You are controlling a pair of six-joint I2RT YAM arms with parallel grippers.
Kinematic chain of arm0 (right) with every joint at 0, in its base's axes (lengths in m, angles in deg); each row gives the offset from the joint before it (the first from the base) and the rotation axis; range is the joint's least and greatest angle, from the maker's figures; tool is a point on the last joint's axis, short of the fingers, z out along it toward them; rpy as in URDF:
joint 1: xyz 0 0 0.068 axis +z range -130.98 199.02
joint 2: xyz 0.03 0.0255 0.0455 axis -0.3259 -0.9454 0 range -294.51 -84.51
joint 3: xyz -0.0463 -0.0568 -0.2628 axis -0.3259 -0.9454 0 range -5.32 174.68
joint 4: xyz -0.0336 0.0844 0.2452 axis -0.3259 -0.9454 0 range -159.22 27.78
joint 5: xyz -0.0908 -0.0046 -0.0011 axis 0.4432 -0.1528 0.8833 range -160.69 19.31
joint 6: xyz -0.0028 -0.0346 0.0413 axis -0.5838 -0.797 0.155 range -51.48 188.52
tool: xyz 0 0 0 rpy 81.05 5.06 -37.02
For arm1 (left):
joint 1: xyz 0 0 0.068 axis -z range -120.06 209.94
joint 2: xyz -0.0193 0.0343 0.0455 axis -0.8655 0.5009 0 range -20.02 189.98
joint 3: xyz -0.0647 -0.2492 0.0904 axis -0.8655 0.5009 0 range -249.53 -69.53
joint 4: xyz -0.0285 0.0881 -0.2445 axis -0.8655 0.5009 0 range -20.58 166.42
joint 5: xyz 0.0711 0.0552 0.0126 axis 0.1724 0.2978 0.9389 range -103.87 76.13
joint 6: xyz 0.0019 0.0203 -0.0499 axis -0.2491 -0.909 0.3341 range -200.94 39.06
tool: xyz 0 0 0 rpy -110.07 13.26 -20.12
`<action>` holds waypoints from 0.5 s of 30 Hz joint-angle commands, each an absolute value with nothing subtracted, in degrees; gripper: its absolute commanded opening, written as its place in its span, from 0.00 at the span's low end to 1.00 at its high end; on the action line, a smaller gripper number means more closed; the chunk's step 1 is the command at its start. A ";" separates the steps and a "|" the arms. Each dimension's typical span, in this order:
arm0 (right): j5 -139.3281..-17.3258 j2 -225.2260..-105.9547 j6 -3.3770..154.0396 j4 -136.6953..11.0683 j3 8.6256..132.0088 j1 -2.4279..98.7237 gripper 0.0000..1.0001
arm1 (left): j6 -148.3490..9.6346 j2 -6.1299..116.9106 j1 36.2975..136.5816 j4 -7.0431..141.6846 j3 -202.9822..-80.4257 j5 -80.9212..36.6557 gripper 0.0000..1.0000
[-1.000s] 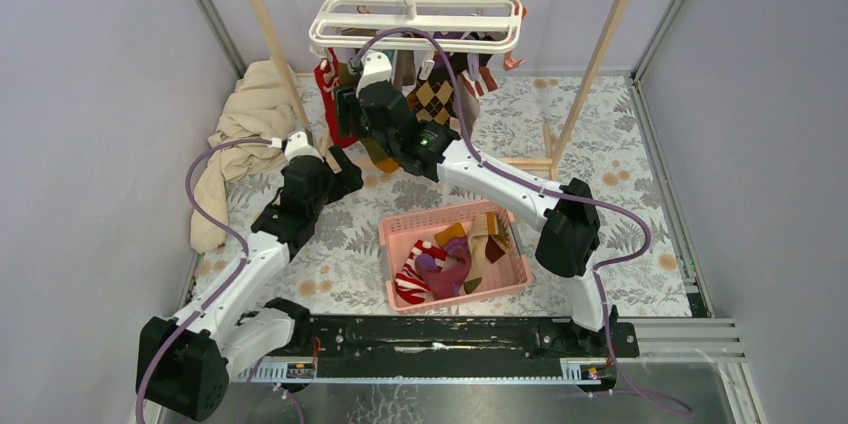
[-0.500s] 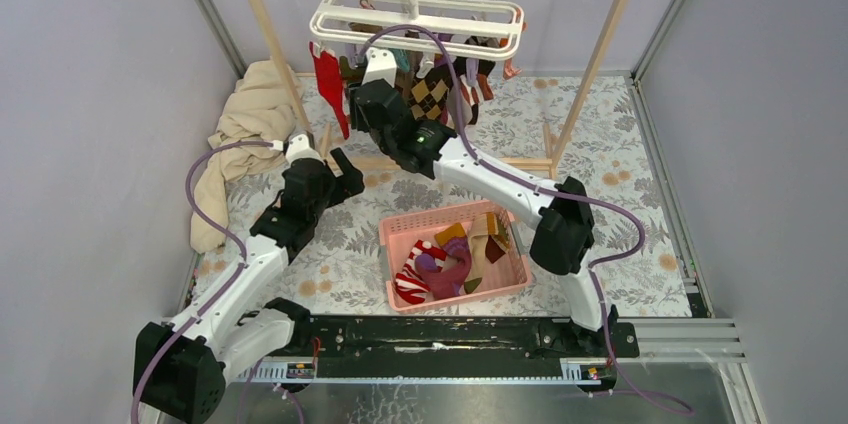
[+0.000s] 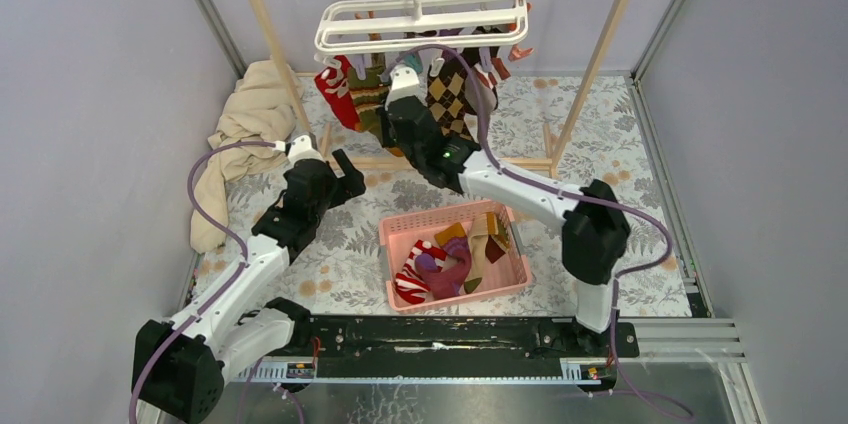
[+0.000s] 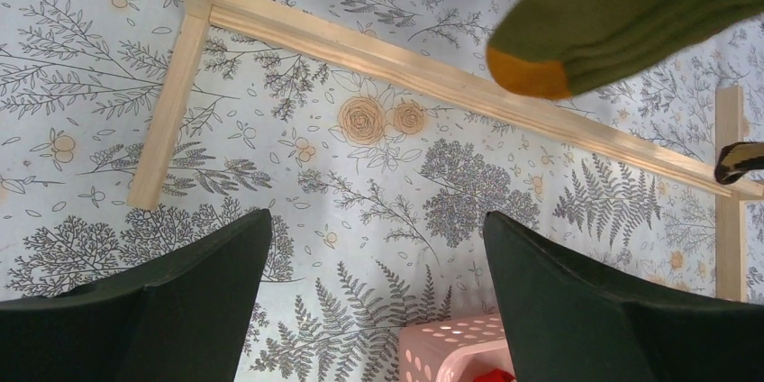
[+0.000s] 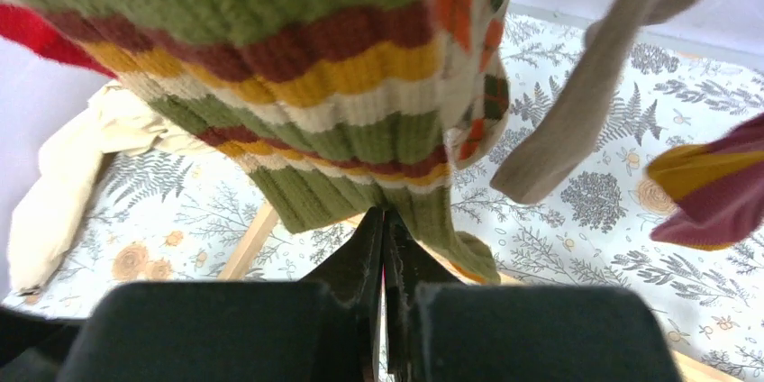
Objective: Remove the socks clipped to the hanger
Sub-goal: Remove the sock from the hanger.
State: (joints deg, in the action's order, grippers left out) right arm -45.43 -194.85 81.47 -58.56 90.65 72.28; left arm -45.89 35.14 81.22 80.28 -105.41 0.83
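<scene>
Touching the closed right claw (image 5: 383,216), the green-striped sock (image 5: 306,143) hangs; left claw (image 4: 376,220) gapes.

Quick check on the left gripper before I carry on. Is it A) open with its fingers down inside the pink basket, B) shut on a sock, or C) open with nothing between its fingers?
C: in the left wrist view the left gripper has its fingers apart with only the floral mat and a corner of the pink basket seen between them, and the olive sock hangs clear of them.
</scene>
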 commanded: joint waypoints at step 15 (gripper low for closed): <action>-81.58 -181.63 84.26 -35.41 73.19 59.36 0.63 | -50.24 39.74 81.56 72.60 -110.33 1.98 0.96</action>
